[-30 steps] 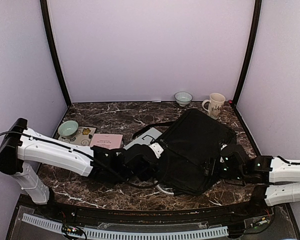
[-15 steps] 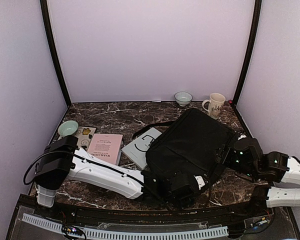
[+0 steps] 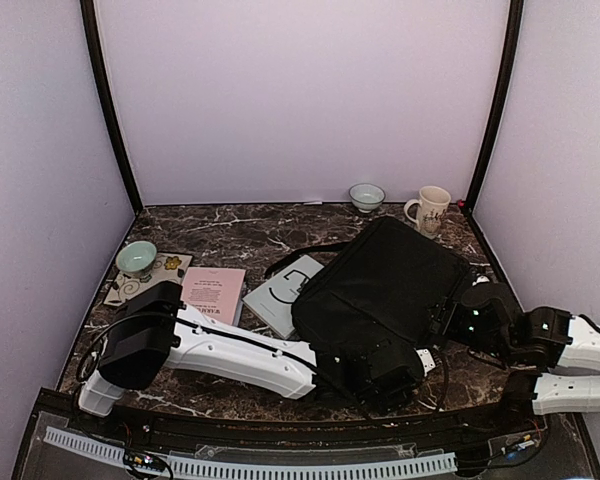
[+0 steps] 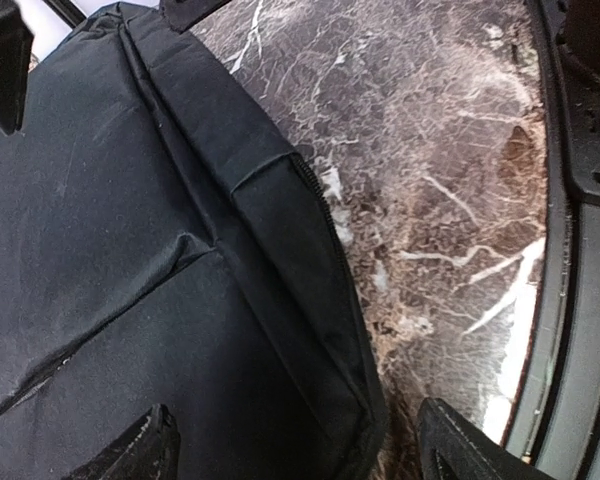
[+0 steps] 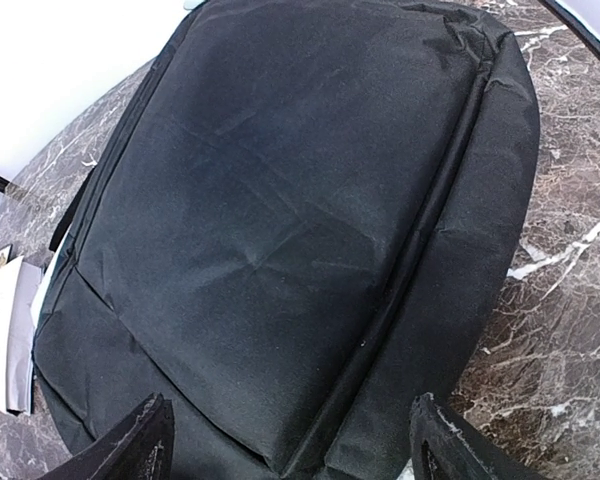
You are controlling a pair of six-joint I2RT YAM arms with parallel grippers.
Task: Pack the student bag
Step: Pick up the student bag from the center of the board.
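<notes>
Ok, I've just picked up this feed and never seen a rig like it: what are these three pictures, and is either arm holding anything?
Two white robot arms with two-finger grippers are bolted at the near edge of a marble table. The wide picture looks down from above and behind them; the other two come from cameras on each wrist. On it lie a black bag, a pink book, a grey notebook, a green bowl, and at the back a second bowl and a mug. The left gripper and right gripper are both open over the bag's edges, holding nothing.
</notes>
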